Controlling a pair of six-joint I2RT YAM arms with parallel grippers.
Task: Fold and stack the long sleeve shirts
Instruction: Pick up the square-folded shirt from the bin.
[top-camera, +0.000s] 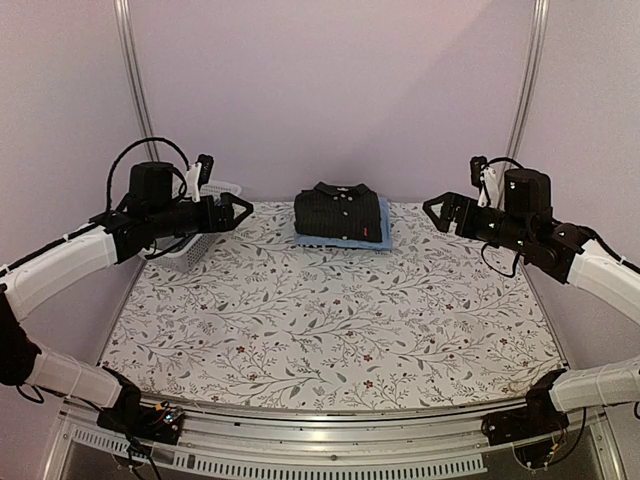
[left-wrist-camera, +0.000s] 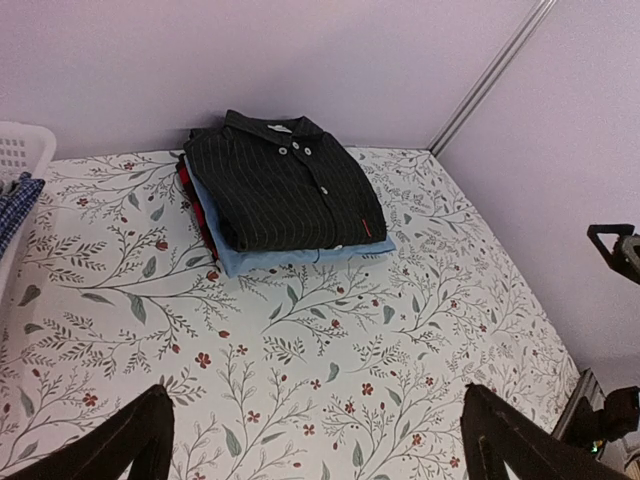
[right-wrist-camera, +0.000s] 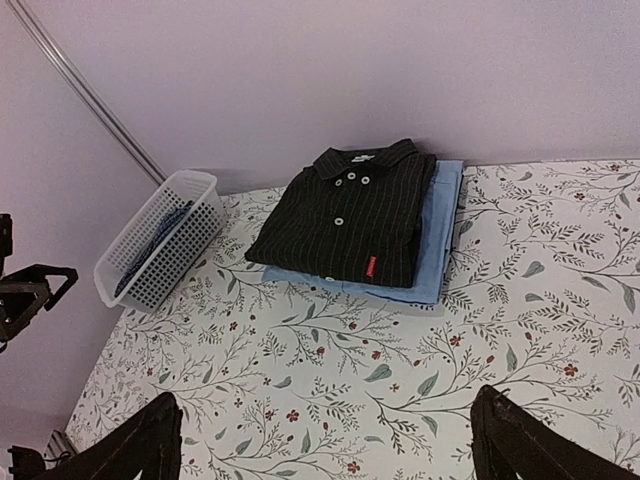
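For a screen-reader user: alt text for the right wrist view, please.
A folded black shirt lies on a folded light blue shirt on a floral table. A white lattice basket stands to their left; the right end effector is open at the bottom.

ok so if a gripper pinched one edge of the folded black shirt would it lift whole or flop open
Probably flops: the black shirt is soft cloth folded in layers, so a one-edge pinch would likely lift only some layers and unfold it. Thin-looking, so likely light. Pushed, it may slide over or drag the light blue shirt it rests on.
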